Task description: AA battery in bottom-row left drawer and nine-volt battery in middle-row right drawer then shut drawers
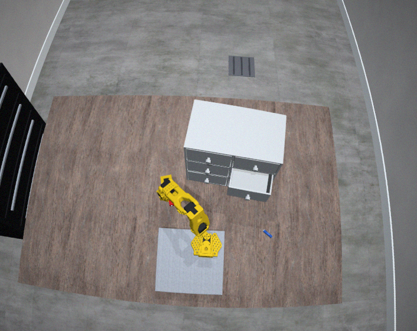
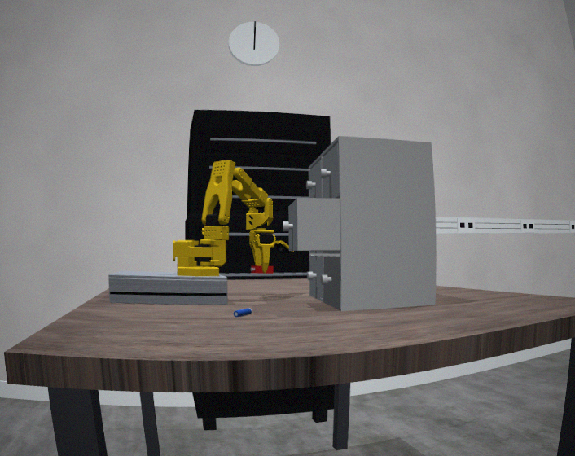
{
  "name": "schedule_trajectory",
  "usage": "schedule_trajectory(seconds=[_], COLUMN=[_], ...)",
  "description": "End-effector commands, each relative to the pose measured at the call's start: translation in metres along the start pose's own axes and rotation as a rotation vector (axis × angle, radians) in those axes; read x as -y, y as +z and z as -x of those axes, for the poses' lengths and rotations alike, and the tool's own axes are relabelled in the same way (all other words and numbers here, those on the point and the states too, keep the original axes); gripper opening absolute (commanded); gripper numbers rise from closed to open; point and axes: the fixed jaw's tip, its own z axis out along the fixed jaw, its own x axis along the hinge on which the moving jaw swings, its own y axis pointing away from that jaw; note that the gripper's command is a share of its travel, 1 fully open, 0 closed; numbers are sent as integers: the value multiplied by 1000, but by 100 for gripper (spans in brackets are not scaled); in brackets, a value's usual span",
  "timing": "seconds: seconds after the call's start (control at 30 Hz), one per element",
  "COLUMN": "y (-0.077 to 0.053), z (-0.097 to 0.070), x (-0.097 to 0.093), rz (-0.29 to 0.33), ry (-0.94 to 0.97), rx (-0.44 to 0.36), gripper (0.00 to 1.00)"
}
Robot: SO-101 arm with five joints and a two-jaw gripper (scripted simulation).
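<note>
The white chest (image 1: 235, 132) stands on the wooden table, and its right drawer of the middle row (image 1: 250, 183) is pulled out and looks empty. In the side view this drawer (image 2: 314, 225) juts out from the chest front. The other drawers are shut. My gripper (image 1: 169, 202) points down, left of the chest front, and is open, with a fingertip at the red nine-volt battery (image 1: 170, 203). In the side view the battery (image 2: 261, 269) lies on the table at the gripper's fingertip. The blue AA battery (image 1: 267, 233) lies on the table to the right of my base, and it also shows in the side view (image 2: 242, 312).
My base sits on a grey plate (image 1: 189, 262) near the table's front. A black cabinet (image 1: 9, 149) stands beyond the table's left edge. A vent (image 1: 241, 65) is in the floor behind the table.
</note>
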Motion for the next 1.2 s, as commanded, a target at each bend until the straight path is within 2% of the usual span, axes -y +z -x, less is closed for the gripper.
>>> schedule_trajectory(seconds=[0.0, 0.6, 1.17], y=[-3, 3, 3], z=[-3, -27, -28], x=[7, 34, 34], rz=[16, 10, 10], ry=[-73, -387, -390], rx=[29, 32, 32], gripper=[0, 0, 0])
